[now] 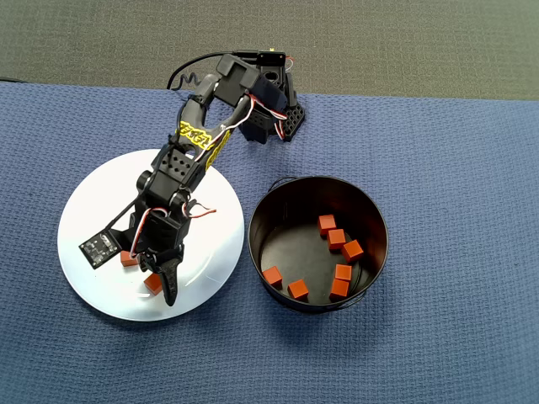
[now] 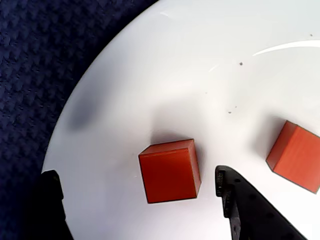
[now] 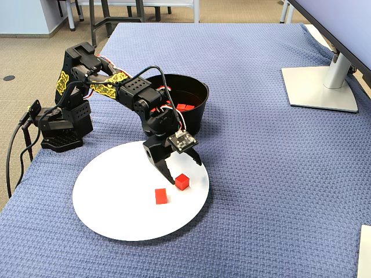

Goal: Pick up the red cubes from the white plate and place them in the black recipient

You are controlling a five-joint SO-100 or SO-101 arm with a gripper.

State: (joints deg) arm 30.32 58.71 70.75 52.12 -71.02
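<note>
The white plate (image 1: 93,210) (image 3: 116,214) (image 2: 200,75) lies on blue cloth, with two red cubes on it. My gripper (image 1: 158,279) (image 2: 135,175) (image 3: 182,169) hangs open low over the plate's edge. One cube (image 2: 170,170) (image 1: 152,284) (image 3: 182,182) sits between the fingers, nearer the right toothed finger (image 2: 235,200) in the wrist view and touching neither. The other cube (image 2: 297,155) (image 1: 128,258) (image 3: 161,196) lies outside the fingers. The black recipient (image 1: 370,210) (image 3: 200,113) stands beside the plate and holds several red cubes (image 1: 337,240).
The arm's base (image 3: 58,133) (image 1: 282,118) stands at the cloth's edge behind the plate. In the fixed view, a monitor stand (image 3: 319,87) sits at the far right and a pale object (image 3: 365,249) at the lower right edge. The pot's wire handle (image 1: 282,179) faces the base.
</note>
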